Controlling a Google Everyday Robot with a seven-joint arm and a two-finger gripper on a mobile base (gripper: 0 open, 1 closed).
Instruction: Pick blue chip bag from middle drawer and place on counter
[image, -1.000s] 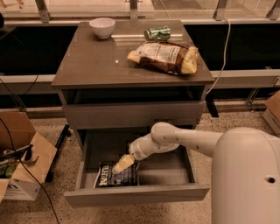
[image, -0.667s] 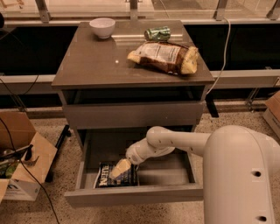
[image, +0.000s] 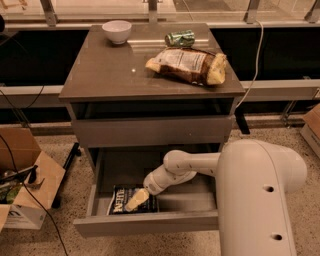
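The small, crinkly dark navy chip bag (image: 119, 203) with white lettering was seen lying flat at the front left of the pulled-out wide grey bottom drawer (image: 150, 224). Its right part was covered by the cream two-finger gripper (image: 136, 200) resting over it. Whether the bag was gripped, or how wide the gripper stood, could not be told. The glossy grey-brown cabinet top (image: 110, 75) was occupied by a large brown-and-cream bag (image: 187, 64).

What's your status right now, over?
Pincer low in the open drawer, right over the chip bag. Bag lies flat on drawer floor. Counter holds brown bag, bowl, can.
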